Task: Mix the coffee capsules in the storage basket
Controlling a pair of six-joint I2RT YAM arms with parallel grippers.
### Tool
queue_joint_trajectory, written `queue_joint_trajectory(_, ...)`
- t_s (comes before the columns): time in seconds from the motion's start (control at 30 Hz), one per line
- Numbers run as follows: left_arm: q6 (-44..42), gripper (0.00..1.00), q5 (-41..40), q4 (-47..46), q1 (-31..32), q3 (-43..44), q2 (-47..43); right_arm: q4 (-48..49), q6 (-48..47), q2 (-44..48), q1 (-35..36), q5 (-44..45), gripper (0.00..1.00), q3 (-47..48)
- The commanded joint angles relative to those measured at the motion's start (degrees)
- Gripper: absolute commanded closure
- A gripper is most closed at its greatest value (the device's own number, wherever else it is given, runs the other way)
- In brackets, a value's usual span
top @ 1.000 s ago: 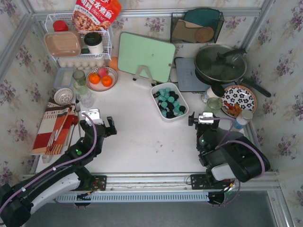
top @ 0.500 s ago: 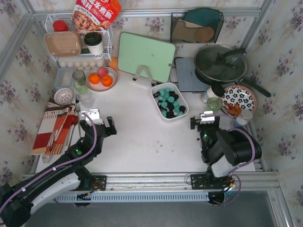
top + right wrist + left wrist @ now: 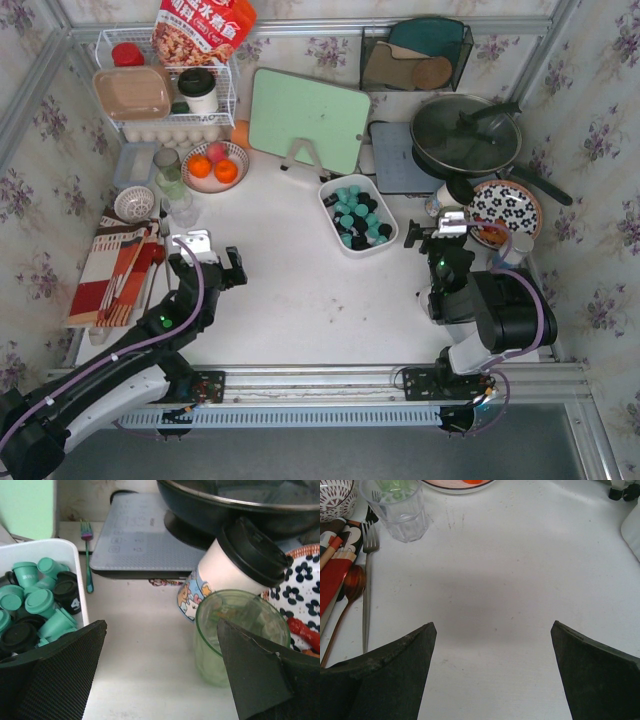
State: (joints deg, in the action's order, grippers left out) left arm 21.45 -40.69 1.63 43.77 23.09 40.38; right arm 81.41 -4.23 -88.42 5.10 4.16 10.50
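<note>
Left gripper [image 3: 207, 262] is hanging low over bare counter [image 3: 500, 580], fingers [image 3: 385, 680] spread wide, nothing between them. In its wrist view a clear glass [image 3: 400, 510], a fork [image 3: 368, 580] and a copper spoon [image 3: 350, 587] are sitting ahead and to the left; no capsule is showing there. This arm is standing well apart from the basket.

Right gripper [image 3: 160, 675] is sitting near the right side of the counter, fingers [image 3: 60, 675] also wide apart and gripping nothing. Just ahead of its right finger a green glass [image 3: 240, 630] is standing, with a lidded paper cup [image 3: 235, 570] leaning right behind it and a flowered plate [image 3: 300, 580] beyond.

White storage basket [image 3: 358, 215] is lying mid-counter, ahead and to the left of the right gripper, its near corner showing just past the left finger in the wrist view. Coffee capsules [image 3: 356, 216], teal and black, are lying jumbled together inside it, some upright, some tipped.

Judgement: the colours are already looking interleaved, so this scene is fitting either an arm closing in to stir the heap or one drawing clear after stirring; the pictures are not settling which. If stirring is still wanted, the right arm is the nearer one: it would be needing to swing left, clear the glass and cup, and dip its fingers inside the basket walls.

Farther back, a pan [image 3: 467, 135] and a green cutting board [image 3: 308, 118] are standing.
</note>
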Motion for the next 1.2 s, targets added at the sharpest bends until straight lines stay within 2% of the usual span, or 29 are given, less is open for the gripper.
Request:
queue_joint_trajectory(0.0, -0.17, 0.01, -0.45, -0.96, -0.08, 0.08, -0.39, -4.36, 2.62, 0.14, -0.53, 0.77, 0.0, 0.83)
queue_joint_trajectory(0.23, -1.34, 0.01, -0.08, -0.92, -0.09, 0.52, -0.3, -5.07, 3.74, 0.05, -0.53, 3.31, 0.0, 1.32)
queue_joint_trajectory(0.4, -9.62, 0.0, -1.83, -4.14, -0.09, 0.62, 1.02, -5.11, 3.71, 0.04, -0.56, 3.38, 0.0, 1.31)
queue_joint_trajectory(0.53, -19.53, 0.01, -10.58, -9.52, -0.64, 1.82, 5.28, -5.12, 3.77, 0.05, -0.54, 3.34, 0.0, 1.36)
queue_joint_trajectory(0.63, -24.12, 0.01, -10.66, -13.68, -6.57, 2.59, 10.91, -5.1, 3.71, 0.08, -0.53, 3.39, 0.0, 1.34)
queue_joint_trajectory(0.77, -18.18, 0.0, -9.34, -13.75, -18.25, 3.37, 23.13, -5.09, 3.76, 0.06, -0.54, 3.38, 0.0, 1.35)
queue_joint_trajectory(0.87, -17.47, 0.0, -9.34, -22.64, -23.75, 1.56, 31.04, -5.09, 3.73, 0.14, -0.53, 3.35, 0.0, 1.28)
queue_joint_trajectory(0.9, -15.11, 0.0, -7.75, -16.56, -24.7, 4.36, 31.73, -5.09, 3.78, 0.09, -0.59, 3.33, 0.0, 1.35)
queue_joint_trajectory(0.93, -15.05, 0.0, -2.99, -17.04, -26.34, 4.89, 32.86, -5.1, 3.76, 0.01, -0.54, 3.39, 0.0, 1.24)
queue_joint_trajectory(1.0, -17.2, 0.02, 5.05, -21.8, -29.43, 4.99, 34.2, -5.1, 3.79, 0.03, -0.53, 3.39, 0.0, 1.28)
queue_joint_trajectory(1.07, -18.62, 0.03, 9.29, -29.82, -30.5, 3.63, 35.51, -5.2, 3.79, 0.07, -0.53, 3.38, 0.0, 1.32)
queue_joint_trajectory(1.1, -20.12, 0.06, 11.46, -32.96, -30.79, 2.64, 36.14, -5.14, 3.76, 0.01, -0.53, 3.33, 0.0, 1.36)
queue_joint_trajectory(1.17, -22.22, 0.11, 12.41, -31.89, -30.85, 4.19, 37.66, -5.14, 3.71, 0.06, -0.58, 3.37, 0.0, 1.36)
